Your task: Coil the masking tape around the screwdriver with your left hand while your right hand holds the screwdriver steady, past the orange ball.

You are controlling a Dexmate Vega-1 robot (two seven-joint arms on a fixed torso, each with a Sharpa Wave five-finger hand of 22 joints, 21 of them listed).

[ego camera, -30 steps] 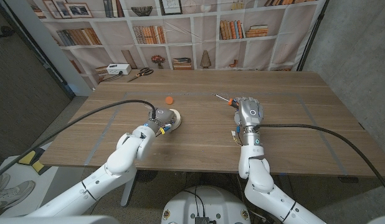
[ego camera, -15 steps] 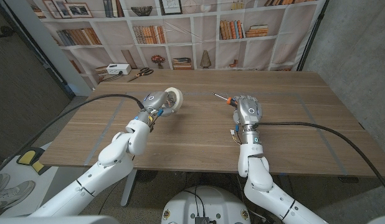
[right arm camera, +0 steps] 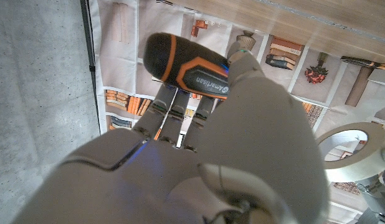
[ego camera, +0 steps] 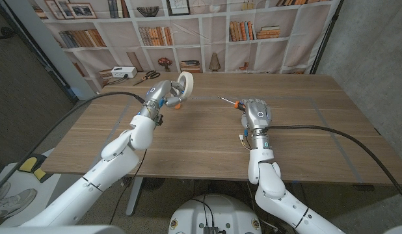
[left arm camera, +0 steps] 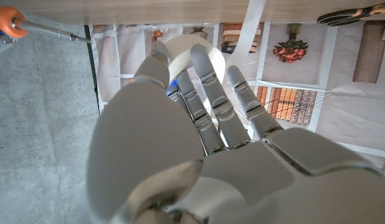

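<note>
Wooden surface [ego camera: 207, 140] in the head view: the left hand [ego camera: 163, 94] holds the masking tape [ego camera: 183, 86] lifted clear of it, fingers closed on the roll. The right hand [ego camera: 257, 113] grips the screwdriver [ego camera: 228, 101], whose shaft points toward the left hand with its long axis running roughly between the 2 hands. The tape's hole lies well apart from the tip, so the left hand must travel toward the right. The orange ball [ego camera: 177, 105] lies just under the left hand.

Left wrist view: fingers [left arm camera: 208, 68] wrap the roll [left arm camera: 180, 50]; the shaft [left arm camera: 52, 30] shows off to one side.

Right wrist view: fingers [right arm camera: 180, 106] clasp the black-and-orange handle [right arm camera: 186, 65]; the roll [right arm camera: 354, 152] is nearby.
</note>
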